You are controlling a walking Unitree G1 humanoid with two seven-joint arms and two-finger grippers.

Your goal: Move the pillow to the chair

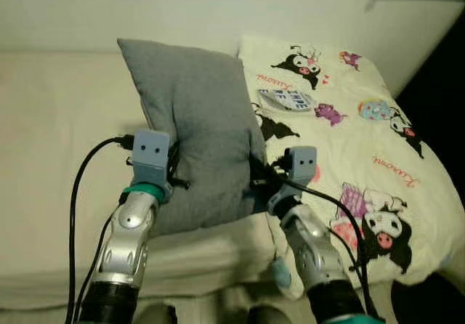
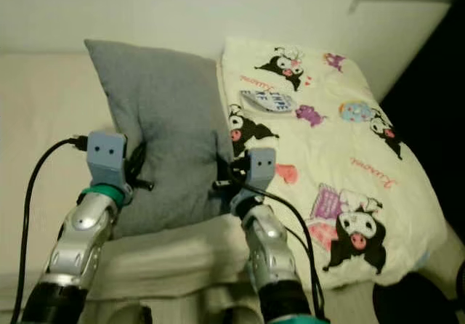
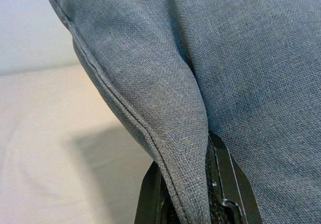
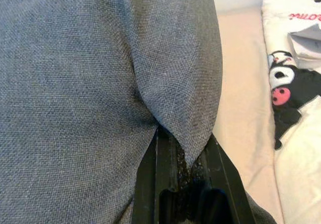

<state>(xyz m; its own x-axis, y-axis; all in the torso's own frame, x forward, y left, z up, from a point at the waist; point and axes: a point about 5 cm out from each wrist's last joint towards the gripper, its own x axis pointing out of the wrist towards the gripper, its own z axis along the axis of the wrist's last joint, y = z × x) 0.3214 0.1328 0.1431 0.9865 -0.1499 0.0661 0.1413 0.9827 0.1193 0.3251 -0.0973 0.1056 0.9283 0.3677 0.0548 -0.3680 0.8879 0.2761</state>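
Note:
A grey fabric pillow (image 1: 196, 128) stands tilted upright over a cream bed (image 1: 51, 142), held between both arms. My left gripper (image 1: 173, 170) is shut on the pillow's left edge; in the left wrist view its black fingers (image 3: 228, 184) pinch a fold of the pillow (image 3: 165, 108). My right gripper (image 1: 258, 175) is shut on the pillow's lower right edge, and in the right wrist view the fingers (image 4: 155, 179) clamp a corner of the grey cloth (image 4: 170, 73).
A cream blanket with cartoon prints (image 1: 363, 142) covers the right part of the bed, with a small folded printed item (image 1: 287, 100) lying on it. A pale wall (image 1: 218, 4) runs behind. Black cables (image 1: 80, 186) trail from both wrists.

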